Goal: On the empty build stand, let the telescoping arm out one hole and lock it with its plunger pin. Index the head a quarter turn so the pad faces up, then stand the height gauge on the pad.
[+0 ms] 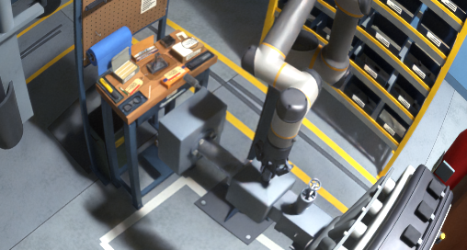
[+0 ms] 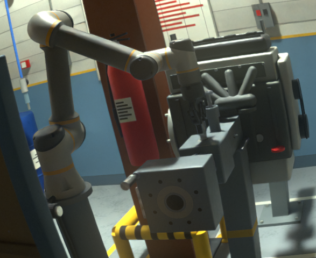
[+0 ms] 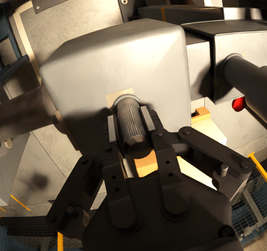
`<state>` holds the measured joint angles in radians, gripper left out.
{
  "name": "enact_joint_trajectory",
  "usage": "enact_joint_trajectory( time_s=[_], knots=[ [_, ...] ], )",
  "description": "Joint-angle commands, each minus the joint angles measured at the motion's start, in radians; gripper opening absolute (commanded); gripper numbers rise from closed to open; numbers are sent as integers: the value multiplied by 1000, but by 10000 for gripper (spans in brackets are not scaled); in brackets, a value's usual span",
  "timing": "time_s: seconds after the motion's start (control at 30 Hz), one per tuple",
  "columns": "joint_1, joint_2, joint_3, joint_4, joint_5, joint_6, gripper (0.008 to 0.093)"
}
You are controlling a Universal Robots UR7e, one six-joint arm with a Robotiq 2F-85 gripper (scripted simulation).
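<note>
The telescoping arm (image 1: 216,149) is partly hidden inside the stand's sleeve block (image 1: 259,191). I hold the ribbed plunger pin (image 3: 132,123) in my closed gripper (image 3: 129,119) on top of that sleeve (image 3: 119,66). In the second side camera my gripper (image 2: 198,126) stands over the sleeve (image 2: 211,150). The box-shaped head (image 1: 190,129) sits at the arm's outer end. Its round pad face (image 2: 176,202) with bolt holes points sideways. A short index handle (image 2: 128,180) sticks out of the head's side. The height gauge (image 1: 158,63) stands beside the sleeve.
The workbench (image 1: 154,76) with small boxes and tools stands behind the head, under a pegboard. The height gauge (image 1: 312,189) rises beside the sleeve. An engine on another stand (image 2: 244,105) is close behind. A red extinguisher (image 2: 133,116) hangs on a column. Yellow shelving (image 1: 395,56) lines the far side.
</note>
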<state>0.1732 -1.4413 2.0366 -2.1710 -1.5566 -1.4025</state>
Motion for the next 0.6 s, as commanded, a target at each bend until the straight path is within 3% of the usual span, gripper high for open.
enact_joint_trajectory(
  time_s=[0.0,0.57],
  knots=[
    [-7,-3,1,5,-14,-2,80],
    [-30,-13,14,3,-14,-25,80]
  ],
)
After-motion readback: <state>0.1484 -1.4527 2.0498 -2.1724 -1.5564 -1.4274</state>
